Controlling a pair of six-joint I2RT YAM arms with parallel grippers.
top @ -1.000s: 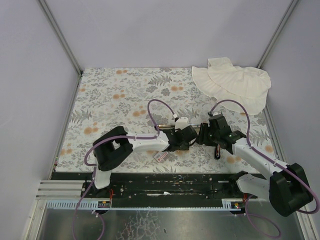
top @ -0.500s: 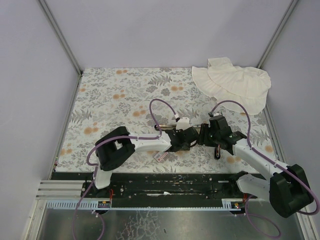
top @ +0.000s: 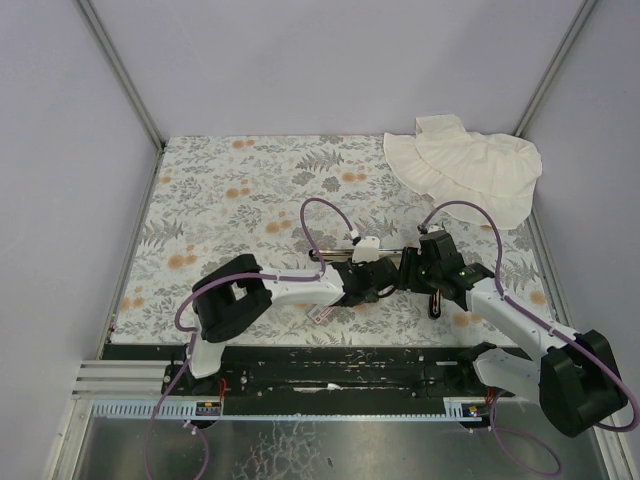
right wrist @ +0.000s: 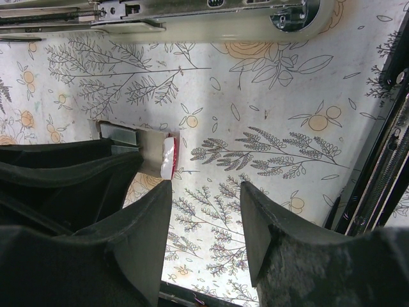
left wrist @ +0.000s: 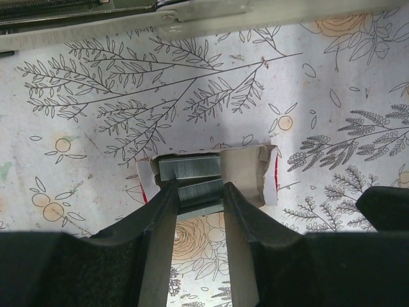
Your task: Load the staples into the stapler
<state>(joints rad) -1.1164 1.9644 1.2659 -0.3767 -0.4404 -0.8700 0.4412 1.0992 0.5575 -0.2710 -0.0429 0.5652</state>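
Note:
The tiny cardboard tray (left wrist: 255, 174) lies on the floral mat with silver-grey staples (left wrist: 189, 168) in it. My left gripper (left wrist: 200, 192) is shut on one staple strip (left wrist: 200, 196) at the tray's near edge. The stapler (left wrist: 192, 9) lies opened just beyond, its metal channel across the top of the left wrist view. My right gripper (right wrist: 204, 208) is open and empty just right of the tray (right wrist: 151, 153), with the stapler channel (right wrist: 211, 16) beyond it. In the top view both grippers, left (top: 388, 283) and right (top: 408, 272), meet mid-table.
The box's white sleeve with pink label (top: 320, 312) lies near the front edge. The stapler's black cover (top: 437, 300) swings out to the right, also at the right edge of the right wrist view (right wrist: 383, 166). A white cloth (top: 470, 170) lies at the back right.
My left gripper has shifted a little right and forward onto the tray. The right arm has barely moved.

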